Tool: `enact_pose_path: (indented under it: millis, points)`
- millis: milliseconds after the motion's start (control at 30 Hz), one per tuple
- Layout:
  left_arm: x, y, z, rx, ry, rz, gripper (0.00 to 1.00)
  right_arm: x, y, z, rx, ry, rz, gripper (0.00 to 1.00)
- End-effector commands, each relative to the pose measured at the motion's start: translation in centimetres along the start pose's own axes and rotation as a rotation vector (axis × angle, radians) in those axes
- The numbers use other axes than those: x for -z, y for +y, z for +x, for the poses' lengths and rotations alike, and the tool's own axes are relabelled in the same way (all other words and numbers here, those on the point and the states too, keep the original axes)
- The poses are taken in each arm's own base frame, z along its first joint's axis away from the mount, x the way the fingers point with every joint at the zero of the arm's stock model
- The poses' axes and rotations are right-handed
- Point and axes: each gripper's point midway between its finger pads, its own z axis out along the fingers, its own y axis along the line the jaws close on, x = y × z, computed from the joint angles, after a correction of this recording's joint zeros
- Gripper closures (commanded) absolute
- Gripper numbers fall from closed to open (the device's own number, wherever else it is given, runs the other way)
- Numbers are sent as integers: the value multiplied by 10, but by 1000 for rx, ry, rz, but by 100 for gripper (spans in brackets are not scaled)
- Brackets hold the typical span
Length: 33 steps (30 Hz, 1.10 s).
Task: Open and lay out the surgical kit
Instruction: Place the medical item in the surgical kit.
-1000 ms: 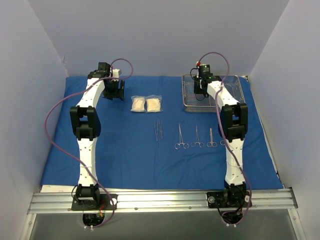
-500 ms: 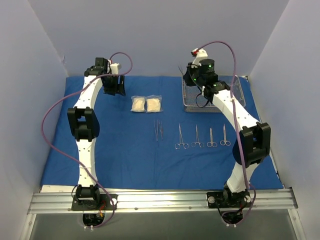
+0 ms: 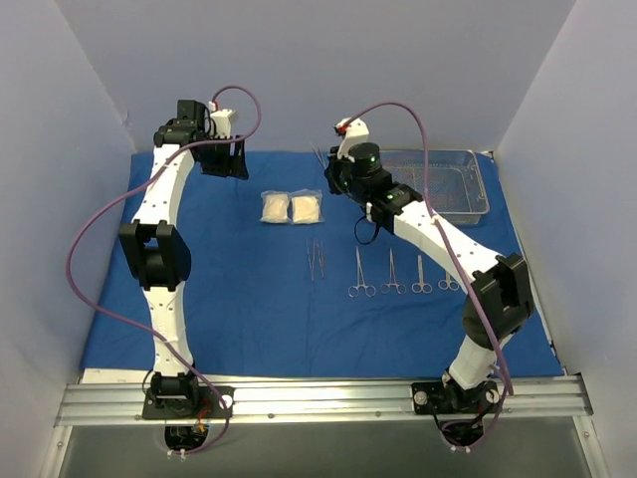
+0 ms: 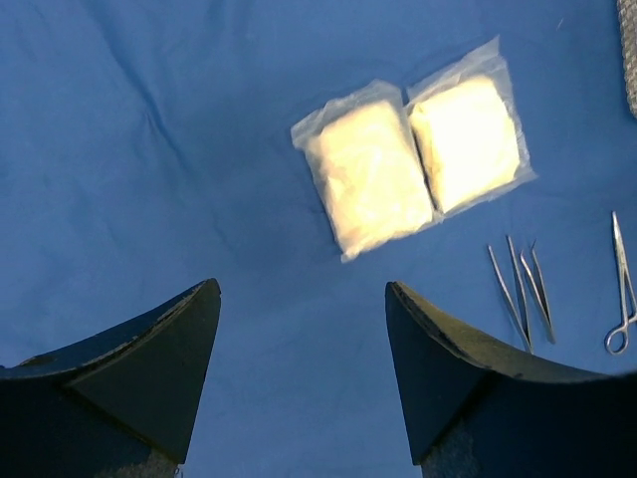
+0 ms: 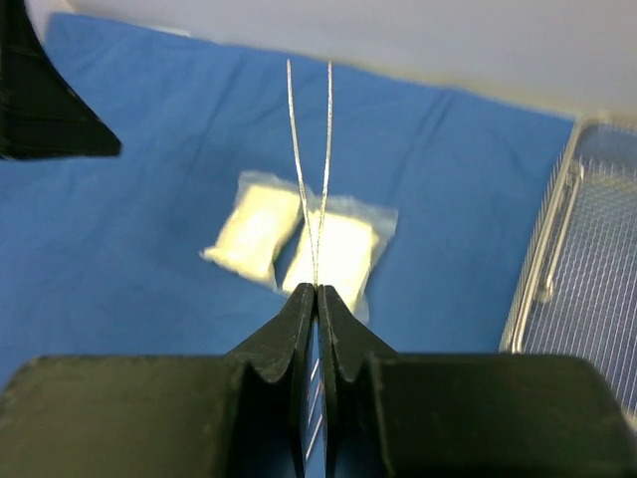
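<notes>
1. From above we cannot make out the fingertips of the right gripper [image 3: 336,171], because its own wrist covers them. Its wrist view shows the jaws pinched tight on a thin pair of tweezers [image 5: 311,149], the gripped end buried between the fingers.
2. In the left wrist view the wire-mesh tray [image 4: 631,60] is only a sliver at the right edge, and a clamp [image 4: 621,299] is cut off there too. From above, the rightmost clamp [image 3: 447,283] is partly covered by the right arm.
3. The held tweezers are above the far part of the cloth, between the gauze packets [image 3: 275,207] and the tray. Their long axis runs straight out from the fingers, and the two prongs spread slightly and point toward the far wall.
4. The left gripper [image 4: 301,286] hangs over the far left of the cloth, jaws wide apart with nothing between them.
5. The packets lie side by side. Nearer us, two more pairs of tweezers [image 3: 316,259] and the row of clamps [image 3: 391,273] lie lengthwise near-to-far, ring handles toward the arm bases.
6. The blue cloth wrap [image 3: 249,309] is spread flat, lightly creased. Plain pale walls [image 3: 299,70] stand on three sides, and a metal rail [image 3: 318,398] runs along the near edge.
</notes>
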Motion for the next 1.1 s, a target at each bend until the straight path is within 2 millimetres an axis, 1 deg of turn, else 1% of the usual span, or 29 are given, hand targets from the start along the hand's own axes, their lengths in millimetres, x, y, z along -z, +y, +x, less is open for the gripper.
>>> enact_pose_path:
  millis: [0,33,67,100,133,167,200,233,267,300,333,367,400,433,467,500,533,567,600,633,667,700,733,767,800,833,867,900,1067]
  points:
    - [22,10,-1,10,-17,-53,23,25,0,1,-91,-8,107,100]
    - [25,15,1,21,-14,-74,23,29,2,8,-110,3,117,100]
    - [23,19,6,40,0,-85,23,31,1,31,-127,46,138,100]
    - [25,25,8,50,0,-101,23,34,10,45,-170,72,136,100]
    - [27,32,9,58,4,-133,23,38,10,55,-188,87,162,100]
    - [28,37,12,65,15,-154,23,42,9,81,-197,131,189,100]
    - [29,41,17,72,30,-176,23,47,21,93,-228,150,186,100]
    - [31,49,19,74,39,-216,23,50,21,104,-236,156,211,100]
    - [31,52,24,76,54,-226,23,53,23,115,-242,167,222,100]
    - [31,54,28,80,63,-230,23,58,22,137,-236,193,236,100]
    - [36,56,28,84,55,-236,23,62,29,148,-252,199,237,100]
    - [37,55,29,85,50,-229,23,64,26,156,-249,199,254,100]
    - [29,57,38,89,62,-226,23,67,23,169,-246,202,259,100]
    - [39,53,35,82,34,-225,23,69,23,174,-241,198,252,100]
    - [40,51,36,67,24,-219,23,70,21,180,-234,199,255,100]
    - [33,53,46,63,27,-218,23,69,20,180,-236,182,249,100]
    - [46,49,42,47,-10,-223,23,71,15,189,-220,193,258,100]
    - [49,48,44,32,-22,-223,22,72,11,193,-200,194,271,100]
    - [50,47,39,18,-60,-225,21,73,9,196,-194,191,276,100]
    - [54,45,54,21,-49,-225,20,76,4,204,-186,200,288,100]
    - [56,43,58,20,-54,-226,20,77,2,206,-191,196,295,100]
    - [56,42,57,18,-75,-225,20,79,0,205,-203,179,302,100]
    - [56,39,71,27,-61,-216,20,80,-1,207,-211,174,306,100]
    - [57,37,75,30,-65,-211,20,82,-5,214,-229,171,316,100]
    - [55,37,78,29,-68,-207,19,83,-5,214,-235,163,317,100]
    - [57,34,79,25,-72,-199,19,82,-6,215,-239,159,318,100]
    - [55,34,86,28,-61,-197,19,82,-6,217,-242,158,322,100]
    - [60,48,87,51,-69,-220,19,78,-5,222,-247,163,321,100]
    - [59,47,89,67,-64,-199,19,64,0,234,-225,195,330,100]
